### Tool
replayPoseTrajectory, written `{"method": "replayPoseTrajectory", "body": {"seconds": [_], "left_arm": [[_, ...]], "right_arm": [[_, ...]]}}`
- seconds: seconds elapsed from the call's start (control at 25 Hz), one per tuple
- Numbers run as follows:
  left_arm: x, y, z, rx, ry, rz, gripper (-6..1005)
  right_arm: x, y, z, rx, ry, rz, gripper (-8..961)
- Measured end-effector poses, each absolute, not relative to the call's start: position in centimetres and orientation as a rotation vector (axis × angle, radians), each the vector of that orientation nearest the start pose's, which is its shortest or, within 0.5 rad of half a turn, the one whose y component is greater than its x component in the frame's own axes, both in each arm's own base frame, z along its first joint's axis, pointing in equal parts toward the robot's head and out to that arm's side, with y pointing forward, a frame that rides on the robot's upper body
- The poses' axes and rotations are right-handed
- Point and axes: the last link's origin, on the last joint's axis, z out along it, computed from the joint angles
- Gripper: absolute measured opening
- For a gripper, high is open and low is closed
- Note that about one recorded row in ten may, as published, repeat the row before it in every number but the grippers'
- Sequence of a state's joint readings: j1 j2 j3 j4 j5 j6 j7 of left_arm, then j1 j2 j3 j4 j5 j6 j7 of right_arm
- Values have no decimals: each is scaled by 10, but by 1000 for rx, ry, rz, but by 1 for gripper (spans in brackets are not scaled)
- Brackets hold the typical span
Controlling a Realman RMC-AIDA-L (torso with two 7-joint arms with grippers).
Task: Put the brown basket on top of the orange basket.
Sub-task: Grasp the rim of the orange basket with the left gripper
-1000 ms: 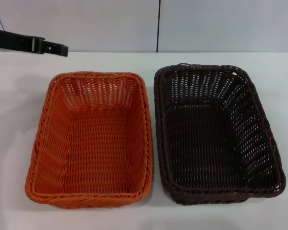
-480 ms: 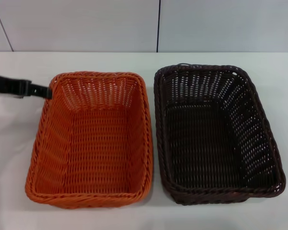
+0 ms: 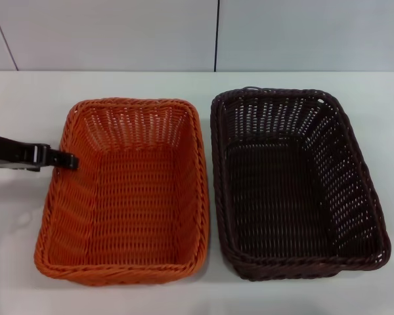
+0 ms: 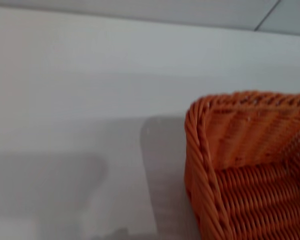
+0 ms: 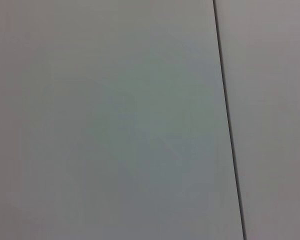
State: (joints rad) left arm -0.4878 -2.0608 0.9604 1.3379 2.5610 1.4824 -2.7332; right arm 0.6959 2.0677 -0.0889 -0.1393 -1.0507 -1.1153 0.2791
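1. The brown basket [image 3: 295,184] is seen resting upright on the white table [image 3: 203,84], on the robot's right side of the head view, its opening facing up and nothing visible inside

2. The orange basket [image 3: 126,190] is seen upright on the same table, just to the left of the brown basket; the long sides run parallel, with the facing rims close together, and contact between them cannot be judged

3. The two baskets are noted side by side at one level; the brown one is not yet stacked on the orange one

4. The left gripper [image 3: 71,160] is seen as a dark, slim form reaching in from the left edge of the head view, its tip lying over the left rim of the orange basket, about midway along that side

5. How far the left pincer is spread cannot be told, and nothing is seen held in it

6. In the left wrist view a corner of the orange basket [image 4: 250,165] is shown with bare table beside it

7. The right gripper is not in view; only a pale wall panel [image 5: 105,120] with a dark seam is recorded in the right wrist view
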Motion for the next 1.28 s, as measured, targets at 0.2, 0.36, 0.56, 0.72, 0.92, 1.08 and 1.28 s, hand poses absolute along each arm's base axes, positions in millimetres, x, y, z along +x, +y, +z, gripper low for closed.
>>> {"method": "replayPoseTrajectory", "body": {"seconds": [0.2, 0.36, 0.56, 0.72, 0.92, 1.08, 1.28], "left_arm": [[-256, 360, 70, -2101, -1522, 45, 766], [-259, 359, 61, -2112, -1539, 70, 739], [-261, 360, 57, -2113, -1546, 84, 706], [-260, 362, 59, -2119, -1526, 88, 680], [-259, 362, 59, -2123, -1519, 93, 647], [-259, 361, 58, -2127, -1518, 99, 585], [-259, 361, 58, -2131, -1518, 104, 463]], "right_arm": [[304, 413, 75, -1328, 467, 768, 577], [305, 414, 76, -1328, 467, 764, 577], [305, 414, 76, -1327, 468, 763, 575], [304, 415, 78, -1320, 466, 764, 575], [303, 416, 79, -1319, 465, 768, 575], [302, 418, 79, -1320, 462, 770, 575], [301, 418, 79, -1320, 461, 771, 576]]}}
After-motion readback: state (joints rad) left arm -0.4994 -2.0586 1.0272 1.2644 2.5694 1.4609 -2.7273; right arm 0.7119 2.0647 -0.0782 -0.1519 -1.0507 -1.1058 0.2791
